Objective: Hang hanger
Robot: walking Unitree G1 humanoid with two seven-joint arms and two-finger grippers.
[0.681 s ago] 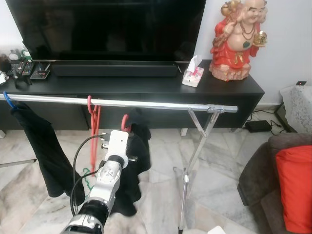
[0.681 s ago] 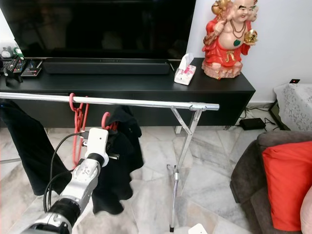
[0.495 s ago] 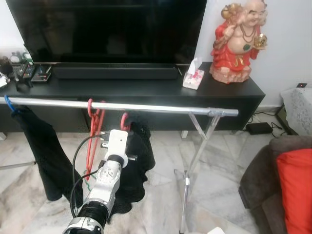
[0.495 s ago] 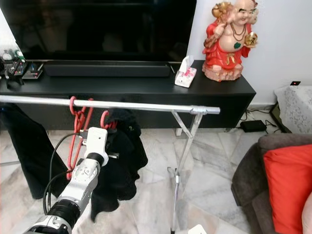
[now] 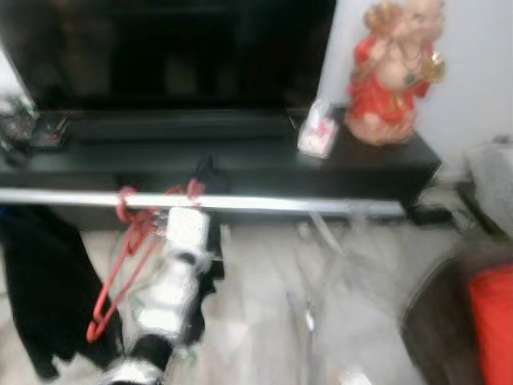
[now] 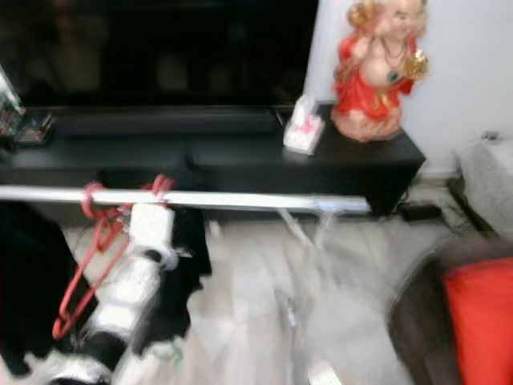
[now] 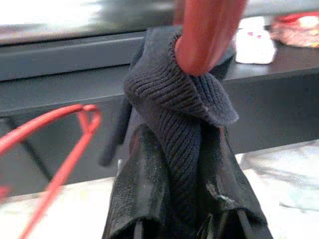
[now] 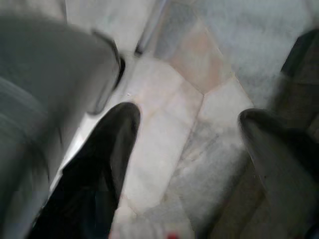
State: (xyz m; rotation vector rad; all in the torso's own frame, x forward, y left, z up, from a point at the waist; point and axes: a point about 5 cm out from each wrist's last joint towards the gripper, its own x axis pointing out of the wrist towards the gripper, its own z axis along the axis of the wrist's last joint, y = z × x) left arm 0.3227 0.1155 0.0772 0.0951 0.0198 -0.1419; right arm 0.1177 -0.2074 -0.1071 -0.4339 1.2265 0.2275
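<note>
A silver clothes rail point(image 5: 280, 204) runs across in front of me. My left gripper point(image 5: 197, 194) is raised to it, shut on a red hanger point(image 7: 207, 30) that carries a black knitted garment point(image 7: 184, 114). The hanger's hook point(image 5: 195, 189) sits right at the rail; blur hides whether it is over the bar. In the left wrist view my black fingers point(image 7: 144, 199) clamp the garment's collar around the hanger's neck. An empty red hanger point(image 5: 120, 257) hangs on the rail just left of it. My right gripper point(image 8: 189, 129) hangs open over the marble floor.
Another black garment point(image 5: 40, 273) hangs at the rail's left end. Behind the rail stands a black TV console point(image 5: 377, 164) with a tissue box point(image 5: 315, 136) and a red statue point(image 5: 397, 72). A dark sofa with a red cushion point(image 5: 489, 321) is at the right.
My left arm has lifted the hanger and black garment from below the rail up to rail height. The head views have shifted and blurred.
</note>
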